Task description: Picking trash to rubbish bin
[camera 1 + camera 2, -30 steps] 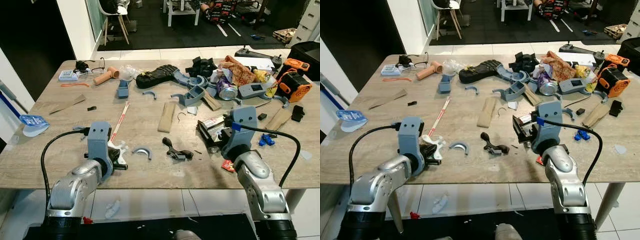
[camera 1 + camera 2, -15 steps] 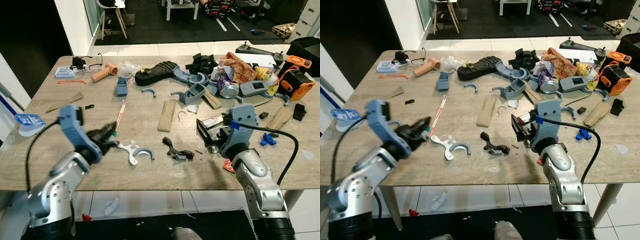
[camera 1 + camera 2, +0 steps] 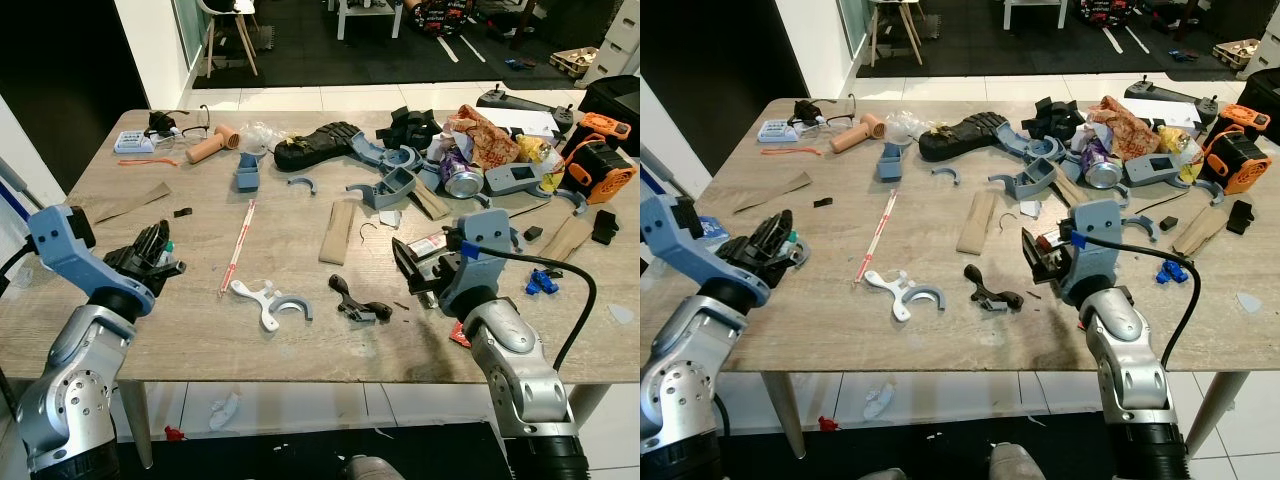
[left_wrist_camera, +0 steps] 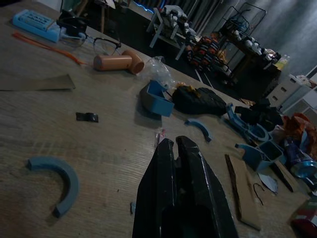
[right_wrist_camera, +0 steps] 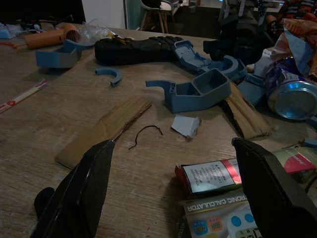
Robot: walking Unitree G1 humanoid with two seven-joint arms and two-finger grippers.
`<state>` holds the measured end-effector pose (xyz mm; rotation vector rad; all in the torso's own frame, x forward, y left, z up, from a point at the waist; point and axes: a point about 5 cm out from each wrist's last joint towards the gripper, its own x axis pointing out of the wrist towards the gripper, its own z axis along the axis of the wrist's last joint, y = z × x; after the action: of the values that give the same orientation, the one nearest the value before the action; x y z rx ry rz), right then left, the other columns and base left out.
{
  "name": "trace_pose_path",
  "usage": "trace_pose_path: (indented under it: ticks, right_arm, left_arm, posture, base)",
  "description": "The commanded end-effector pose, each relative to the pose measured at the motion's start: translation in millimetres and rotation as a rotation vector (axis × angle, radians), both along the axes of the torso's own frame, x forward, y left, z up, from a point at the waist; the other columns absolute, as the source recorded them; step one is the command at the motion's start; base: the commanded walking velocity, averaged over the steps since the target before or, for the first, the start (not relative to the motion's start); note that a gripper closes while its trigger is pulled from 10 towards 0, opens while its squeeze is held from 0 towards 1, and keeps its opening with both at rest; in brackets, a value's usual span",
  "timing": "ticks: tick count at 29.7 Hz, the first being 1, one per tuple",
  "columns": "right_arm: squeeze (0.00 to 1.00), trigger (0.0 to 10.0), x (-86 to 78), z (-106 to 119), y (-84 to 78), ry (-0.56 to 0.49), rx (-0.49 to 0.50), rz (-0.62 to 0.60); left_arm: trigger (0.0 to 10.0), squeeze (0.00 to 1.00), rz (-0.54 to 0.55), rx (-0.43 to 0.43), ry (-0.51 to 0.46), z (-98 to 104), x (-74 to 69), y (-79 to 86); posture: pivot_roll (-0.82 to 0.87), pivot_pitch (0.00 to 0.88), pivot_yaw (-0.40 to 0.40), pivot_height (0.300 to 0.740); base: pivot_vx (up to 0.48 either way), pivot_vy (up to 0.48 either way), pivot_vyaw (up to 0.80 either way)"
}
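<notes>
Matt wood-grain desk (image 3: 300, 330); shiny metal can (image 3: 463, 181) toward far right corner; crinkly clear plastic bag (image 3: 262, 141) near far edge; flat brown cardboard strip (image 3: 336, 231).

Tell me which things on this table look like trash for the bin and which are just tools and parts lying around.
Likely trash:
crushed can
snack wrapper
cardboard strip
paper-wrapped stick
small red wrapper

Lying about:
white clip
blue curved part
black bracket
glasses
orange tool

The right gripper stands open beside small boxes.
</notes>
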<state>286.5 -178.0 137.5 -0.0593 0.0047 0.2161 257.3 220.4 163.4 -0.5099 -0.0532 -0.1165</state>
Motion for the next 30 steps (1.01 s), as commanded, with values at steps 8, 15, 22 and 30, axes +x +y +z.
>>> trace_pose_path:
  ticks: [8, 15, 22, 30]
  right_arm:
    - [0.00, 10.0, 2.7, -1.8, 2.1, 0.009, -0.002, 0.016]
    - [0.00, 10.0, 2.7, -2.3, 2.5, 0.011, 0.000, 0.020]
    - [0.00, 10.0, 2.3, -2.6, 2.7, 0.012, 0.004, 0.023]
    - [0.00, 10.0, 2.8, -2.2, 2.0, 0.010, 0.007, 0.027]
  left_arm:
    - [10.0, 0.00, -0.125, 0.182, 0.053, -10.6, -3.1, -18.8]
    - [10.0, 0.00, -0.366, 0.286, 0.106, -22.8, -16.1, -49.8]
    - [10.0, 0.00, -0.131, 0.240, 0.063, -18.0, -10.1, -21.4]
    - [10.0, 0.00, 0.036, 0.364, 0.070, -22.5, -11.0, -2.6]
  posture:
    - [-0.17, 0.000, 0.022, 0.740]
    - [-0.17, 0.000, 0.023, 0.740]
    - [-0.17, 0.000, 0.026, 0.740]
    - [-0.17, 0.000, 0.021, 0.740]
  base:
    - [0.000, 0.000, 0.00]
    - [0.000, 0.000, 0.00]
    - [0.000, 0.000, 0.00]
    - [-0.207, 0.000, 0.00]
